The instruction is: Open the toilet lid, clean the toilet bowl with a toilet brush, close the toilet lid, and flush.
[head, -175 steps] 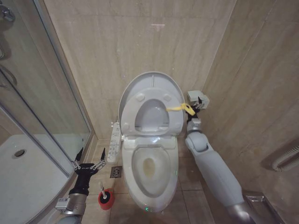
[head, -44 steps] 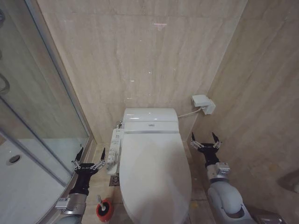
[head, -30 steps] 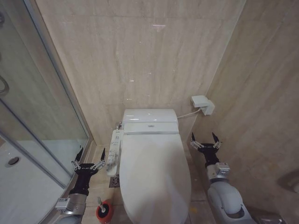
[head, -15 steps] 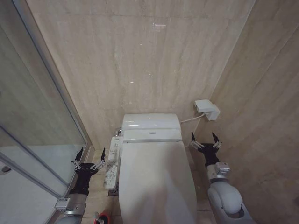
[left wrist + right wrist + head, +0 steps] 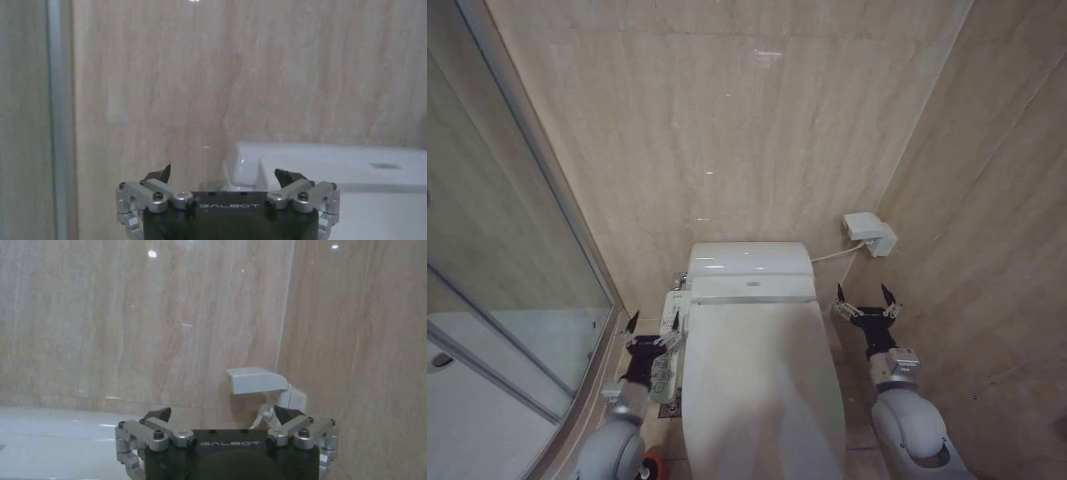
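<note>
The toilet lid [image 5: 762, 390] lies shut and hides the toilet bowl. Behind it is the white rear unit [image 5: 750, 268]. My left gripper [image 5: 652, 330] stands open just above the white button panel [image 5: 665, 372] on the toilet's left side. In the left wrist view the left gripper [image 5: 227, 175] is open, with the rear unit [image 5: 333, 167] beyond it. My right gripper [image 5: 864, 300] stands open to the right of the lid and holds nothing. A bit of the toilet brush's red base [image 5: 650, 466] peeks out at the bottom edge beside my left arm.
A glass shower screen [image 5: 507, 250] and white shower tray [image 5: 467, 420] close off the left. A white wall box [image 5: 870, 234] with a cable hangs behind the right gripper; it shows again as the wall box [image 5: 257, 380]. Tiled walls stand close behind and to the right.
The lid, up several seconds ago, is now down. The camera has tilted up. In the last half second my left gripper moved right, over the button panel. The right arm has moved back and down since the lid was up.
</note>
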Robot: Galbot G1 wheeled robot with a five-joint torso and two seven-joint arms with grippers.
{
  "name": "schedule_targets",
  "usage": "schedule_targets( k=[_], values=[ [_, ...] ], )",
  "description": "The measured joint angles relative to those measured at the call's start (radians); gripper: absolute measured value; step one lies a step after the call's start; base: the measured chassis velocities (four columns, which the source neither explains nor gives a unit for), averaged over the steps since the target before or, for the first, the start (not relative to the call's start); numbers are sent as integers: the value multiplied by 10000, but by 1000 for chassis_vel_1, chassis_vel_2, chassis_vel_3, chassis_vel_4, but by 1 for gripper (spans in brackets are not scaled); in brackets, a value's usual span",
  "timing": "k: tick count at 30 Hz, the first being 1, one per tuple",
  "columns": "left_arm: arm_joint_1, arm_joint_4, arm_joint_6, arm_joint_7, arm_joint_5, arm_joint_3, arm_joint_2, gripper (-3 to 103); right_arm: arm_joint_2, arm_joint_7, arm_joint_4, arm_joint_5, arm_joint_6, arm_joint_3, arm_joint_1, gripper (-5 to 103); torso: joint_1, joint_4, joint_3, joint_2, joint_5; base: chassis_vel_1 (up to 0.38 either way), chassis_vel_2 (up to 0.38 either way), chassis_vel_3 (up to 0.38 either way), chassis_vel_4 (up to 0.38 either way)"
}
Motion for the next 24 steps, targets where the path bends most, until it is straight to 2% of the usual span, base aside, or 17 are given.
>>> schedule_targets(
  k=[5, 12, 14, 15, 17, 19, 24],
  values=[
    [203, -951, 134, -103, 792, -224, 80, 100, 0, -1, 0, 1, 0, -1, 0, 100, -2, 10, -1, 0, -1, 0, 0, 0, 0],
    [465, -2159, 311, -221, 730, -680, 347, 100, 0, -1, 0, 0, 0, 0, 0, 100, -2, 4, -2, 1, -2, 0, 0, 0, 0],
    [533, -2114, 52, -284, 523, -842, 411, 100, 0, 0, 0, 0, 0, 0, 0, 100, -2, 5, -1, 1, -1, 0, 0, 0, 0],
    [563, -1830, -278, -305, 413, -960, 436, 100, 0, 0, 0, 0, 0, 0, 0, 100, -2, 3, -2, 1, -1, 0, 0, 0, 0],
    [583, -1623, -464, -307, 377, -1050, 445, 100, 0, 0, 0, 0, 0, 0, 0, 100, -2, 3, -1, 1, -4, 0, 0, 0, 0],
    [672, -983, -1050, -267, 167, -1318, 492, 100, 0, 0, 0, 0, 0, 0, 0, 100, -2, 5, -1, 1, -6, 0, 0, 0, 0],
    [708, -731, -1371, -111, -38, -1530, 525, 100, 0, 0, 0, 0, 0, 0, 0, 100, -2, 5, -1, 1, -4, 0, 0, 0, 0]
  ],
)
